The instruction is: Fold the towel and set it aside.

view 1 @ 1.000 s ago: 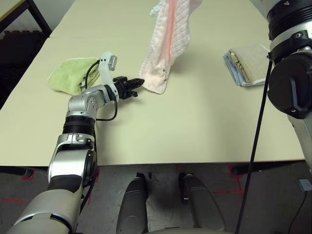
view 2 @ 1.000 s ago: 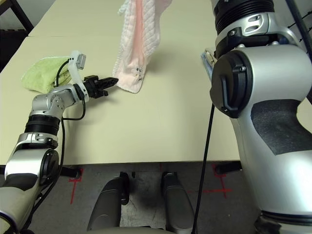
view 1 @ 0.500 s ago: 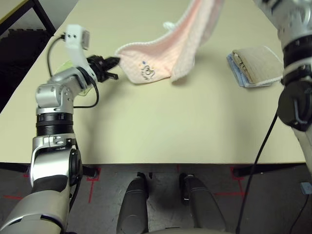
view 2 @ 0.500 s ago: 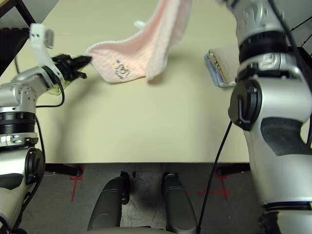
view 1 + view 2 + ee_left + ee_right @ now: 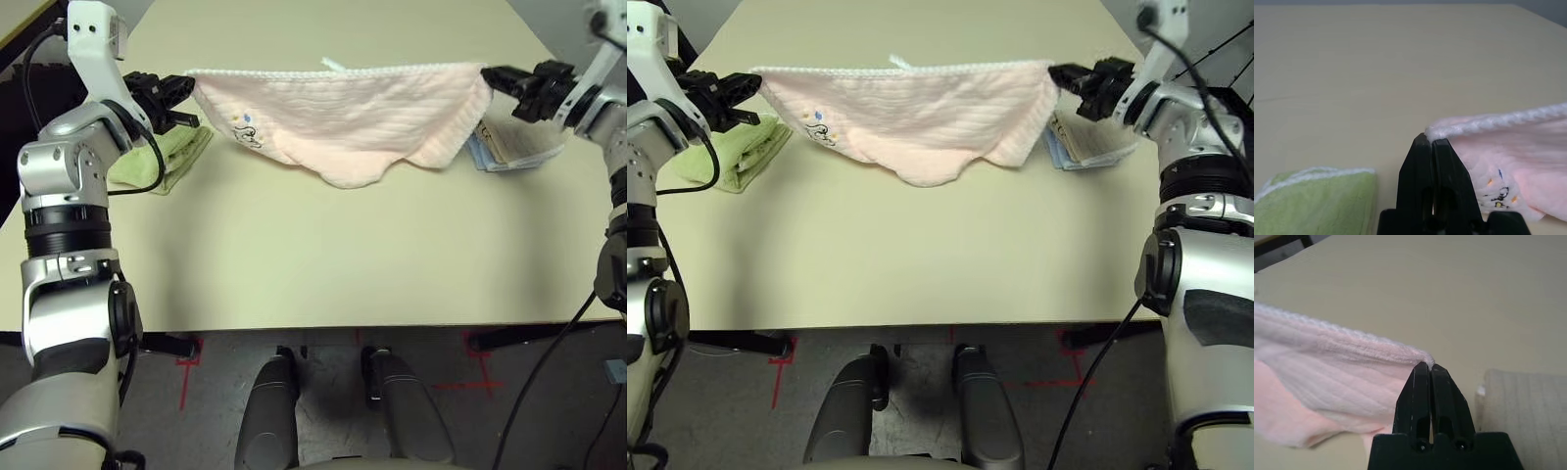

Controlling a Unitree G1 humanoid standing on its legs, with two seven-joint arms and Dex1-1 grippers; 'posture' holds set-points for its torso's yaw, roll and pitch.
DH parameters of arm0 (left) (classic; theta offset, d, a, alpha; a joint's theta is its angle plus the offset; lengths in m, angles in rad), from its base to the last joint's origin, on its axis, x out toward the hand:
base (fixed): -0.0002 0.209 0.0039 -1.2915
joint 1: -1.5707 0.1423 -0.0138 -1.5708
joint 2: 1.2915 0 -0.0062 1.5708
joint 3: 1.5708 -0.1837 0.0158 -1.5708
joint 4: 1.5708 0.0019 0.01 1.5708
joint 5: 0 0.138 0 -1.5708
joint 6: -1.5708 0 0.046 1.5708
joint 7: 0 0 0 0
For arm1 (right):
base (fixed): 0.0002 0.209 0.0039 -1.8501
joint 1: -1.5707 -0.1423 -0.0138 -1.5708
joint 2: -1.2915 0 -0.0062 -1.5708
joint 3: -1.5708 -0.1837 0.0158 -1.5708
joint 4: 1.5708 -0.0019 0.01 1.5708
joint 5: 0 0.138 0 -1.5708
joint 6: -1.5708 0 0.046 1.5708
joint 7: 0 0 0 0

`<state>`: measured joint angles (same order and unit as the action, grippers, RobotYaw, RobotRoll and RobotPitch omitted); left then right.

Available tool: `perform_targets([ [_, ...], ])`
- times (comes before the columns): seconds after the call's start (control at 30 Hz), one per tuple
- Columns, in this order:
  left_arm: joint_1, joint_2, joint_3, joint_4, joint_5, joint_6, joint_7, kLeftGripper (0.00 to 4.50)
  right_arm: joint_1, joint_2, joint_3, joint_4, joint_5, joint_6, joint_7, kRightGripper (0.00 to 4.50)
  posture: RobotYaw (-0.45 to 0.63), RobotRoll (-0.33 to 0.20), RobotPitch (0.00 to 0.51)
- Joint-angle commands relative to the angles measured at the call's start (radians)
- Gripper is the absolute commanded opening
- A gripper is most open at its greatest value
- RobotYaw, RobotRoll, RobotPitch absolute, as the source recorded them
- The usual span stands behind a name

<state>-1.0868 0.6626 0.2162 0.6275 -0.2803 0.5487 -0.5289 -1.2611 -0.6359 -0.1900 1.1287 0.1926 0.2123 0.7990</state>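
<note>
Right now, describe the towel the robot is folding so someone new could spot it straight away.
Look above the middle of the beige table: the towel hangs stretched between the left hand and right hand, each shut on a top corner. Unlike the green towel and beige-and-blue towels, it is pale pink with a small dark drawing.

towel: soft ribbed terry cloth | table: smooth matt | green towel: fuzzy cloth

pink towel stretched taut between left pincer and right pincer, sagging middle touching bench; blocks passage across. green towel under left end, beige-and-blue towels under right end. near half of bench open.
</note>
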Motion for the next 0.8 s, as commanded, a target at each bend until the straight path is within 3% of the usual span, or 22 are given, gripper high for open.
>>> perform_targets([
  [0.03, -0.094, -0.052, 0.095, 0.179, 0.0, -0.283, 0.14, 0.02, -0.06, 0.034, -0.066, 0.074, 0.021, -0.105, -0.137, 0.0, 0.0, 0.0, 0.221],
  [0.17, -0.171, -0.1, 0.153, 0.313, -0.024, -0.524, 0.171, 0.02, -0.119, 0.07, -0.152, 0.118, 0.067, -0.252, -0.238, 0.0, 0.0, 0.0, 0.217],
  [0.27, -0.184, -0.113, 0.154, 0.345, -0.033, -0.586, 0.119, 0.02, -0.133, 0.079, -0.184, 0.126, 0.079, -0.341, -0.245, 0.0, 0.0, 0.0, 0.216],
  [0.43, -0.084, -0.075, 0.068, 0.32, 0.01, -0.453, -0.029, 0.02, -0.063, 0.074, -0.134, 0.129, 0.033, -0.326, -0.127, 0.0, 0.0, 0.0, 0.216],
  [0.63, 0.091, 0.021, -0.06, 0.184, 0.057, -0.232, -0.224, 0.02, 0.046, 0.058, -0.045, 0.109, -0.03, -0.259, 0.089, 0.0, 0.0, 0.0, 0.218],
  [0.8, 0.172, 0.099, -0.126, 0.035, 0.058, -0.026, -0.331, 0.02, 0.103, 0.029, 0.04, 0.075, -0.083, -0.22, 0.264, 0.0, 0.01, 0.0, 0.219],
])
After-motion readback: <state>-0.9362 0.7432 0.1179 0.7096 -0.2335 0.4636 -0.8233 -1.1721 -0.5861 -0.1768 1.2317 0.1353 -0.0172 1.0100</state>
